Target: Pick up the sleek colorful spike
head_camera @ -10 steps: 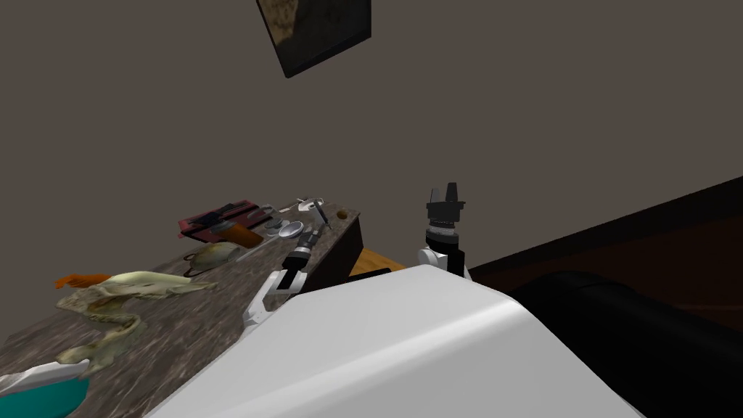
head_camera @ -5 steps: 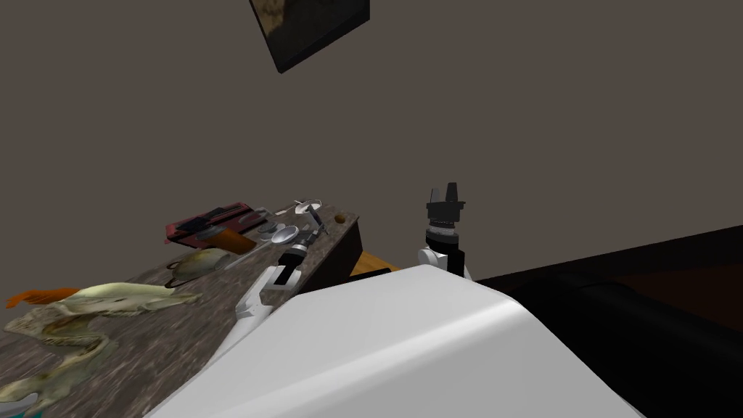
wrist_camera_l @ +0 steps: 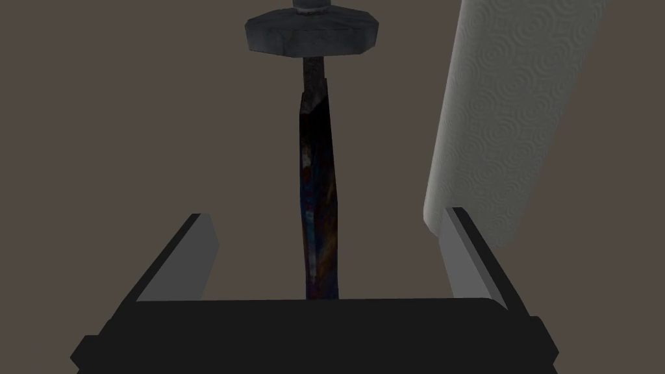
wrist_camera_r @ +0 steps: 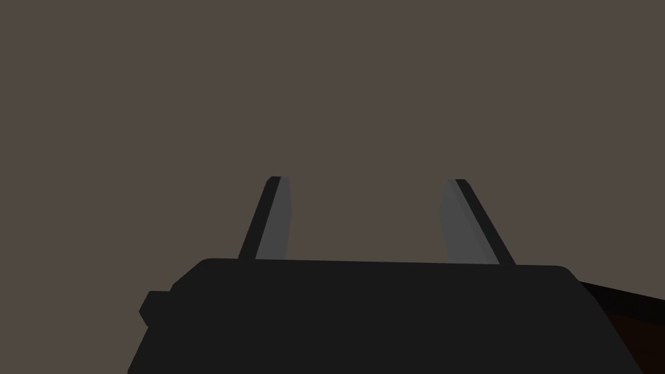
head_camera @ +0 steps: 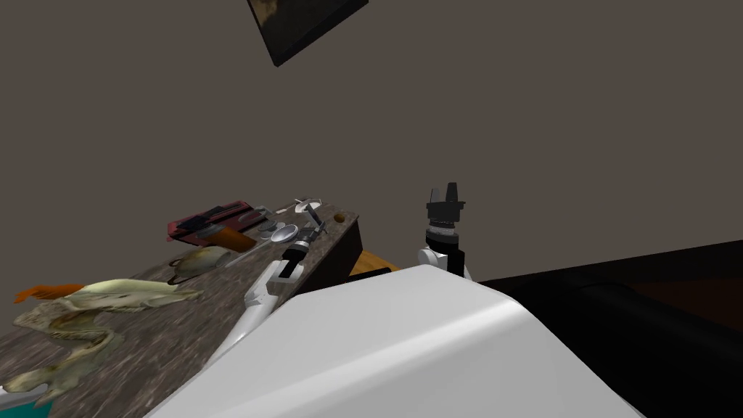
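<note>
Between the spread fingers of the left gripper (wrist_camera_l: 328,214) the spike (wrist_camera_l: 318,195) is seen, a slim, dark shaft with blue and rusty sheens. It runs from the gripper's dark body straight out past the fingertips to a grey disc-shaped head (wrist_camera_l: 310,36) at its far end. Neither finger is touching it, and an equal gap is left on each side, so nothing is pinched yet. A white embossed paper roll (wrist_camera_l: 513,117) stands just beside one finger, on its outer side, with its end close to that fingertip.

From the head camera the left gripper (head_camera: 313,232) is found reaching over the far end of a mottled stone-like table (head_camera: 174,319), among small metal pieces, with a red case (head_camera: 210,218) off to its side. Whether the spike rests on the table or is propped against something cannot be told from there.

The right gripper (wrist_camera_r: 367,180) is held up and away from the table — its fingers are parted too, and nothing is between them.

The step in hand is judged to be the end of the approach: the shaft is already straddled and centred. Closing is called for next — the fingers brought together squarely on the shaft, then a straight lift. Since the shaft is thin and smooth, a slip or twist is to be expected if the fingers are closed unevenly, and the paper roll could be nudged by the nearby finger.
</note>
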